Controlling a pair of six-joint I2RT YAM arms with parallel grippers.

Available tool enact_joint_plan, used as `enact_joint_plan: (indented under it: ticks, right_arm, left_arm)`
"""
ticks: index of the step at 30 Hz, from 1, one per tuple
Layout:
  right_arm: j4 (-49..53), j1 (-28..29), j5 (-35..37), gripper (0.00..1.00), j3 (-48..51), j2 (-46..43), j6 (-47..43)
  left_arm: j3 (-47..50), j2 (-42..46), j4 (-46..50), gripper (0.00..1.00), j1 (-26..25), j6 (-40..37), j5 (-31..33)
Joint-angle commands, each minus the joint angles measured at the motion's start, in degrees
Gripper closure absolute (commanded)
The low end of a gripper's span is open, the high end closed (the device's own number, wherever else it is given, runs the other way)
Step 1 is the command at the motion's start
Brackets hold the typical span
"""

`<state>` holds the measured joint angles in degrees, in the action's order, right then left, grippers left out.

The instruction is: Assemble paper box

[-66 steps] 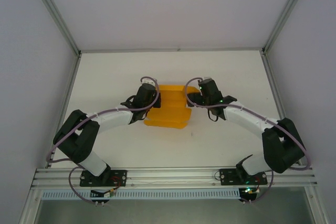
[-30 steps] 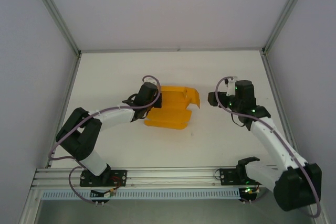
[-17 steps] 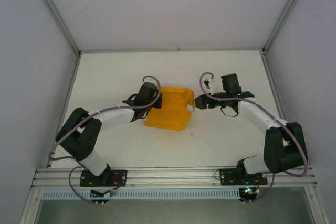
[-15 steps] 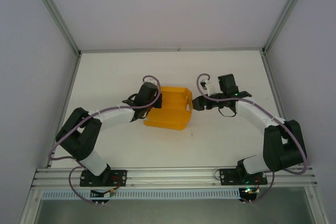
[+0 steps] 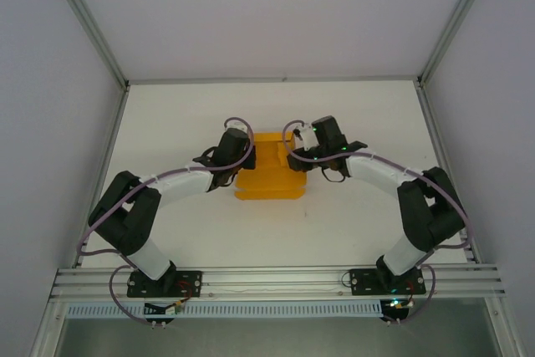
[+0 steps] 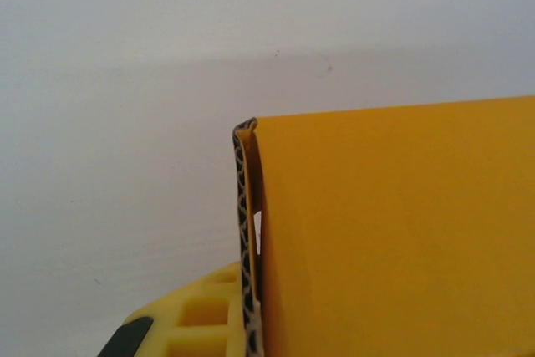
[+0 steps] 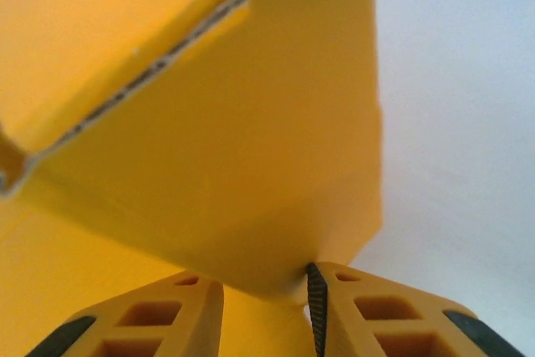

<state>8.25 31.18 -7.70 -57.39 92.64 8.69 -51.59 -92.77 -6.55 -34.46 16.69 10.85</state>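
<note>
The orange-yellow paper box (image 5: 269,175) lies mid-table, partly folded, between both grippers. My left gripper (image 5: 243,157) is at its left edge. In the left wrist view a yellow finger presses against a card wall (image 6: 393,232), which hides the other finger. My right gripper (image 5: 292,159) is at the box's upper right corner. In the right wrist view its fingers (image 7: 380,319) stand apart, and a folded flap (image 7: 251,165) dips between them and touches the right pad.
White tabletop (image 5: 359,215) lies all around the box. Grey walls and aluminium frame posts (image 5: 436,48) enclose the table. A rail (image 5: 267,277) with both arm bases runs along the near edge.
My right arm swung out to the right, then came back and pushed the box's right flap inward. The box now looks narrower. My left gripper stayed on the left side.
</note>
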Motion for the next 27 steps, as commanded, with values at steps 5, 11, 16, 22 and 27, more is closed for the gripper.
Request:
enact_joint_plan:
  ticks: [5, 11, 16, 22, 27]
  right_arm:
    - [-5.5, 6.3, 39.1, 0.68, -4.8, 6.5, 12.9]
    - [-8.2, 7.4, 47.1, 0.99, -5.8, 8.7, 16.4]
    - [-2.0, 8.5, 60.0, 1.00, -9.1, 11.7, 23.2]
    - [1.1, 8.4, 60.4, 1.00, -10.3, 12.3, 26.8]
    - [1.5, 8.3, 60.3, 1.00, -9.8, 11.4, 29.4]
  left_arm:
    - [-2.8, 0.1, 1.9, 1.00, -1.5, 1.2, -1.5]
    - [-3.6, -0.3, 3.1, 1.00, -2.0, 3.4, -0.6]
    - [-5.6, -2.1, 5.7, 1.00, -2.7, 4.9, 2.9]
    - [-11.1, -5.6, 19.2, 1.00, -2.9, 17.1, 21.3]
    - [-14.4, -9.2, 27.2, 1.00, -2.6, 25.8, 28.7]
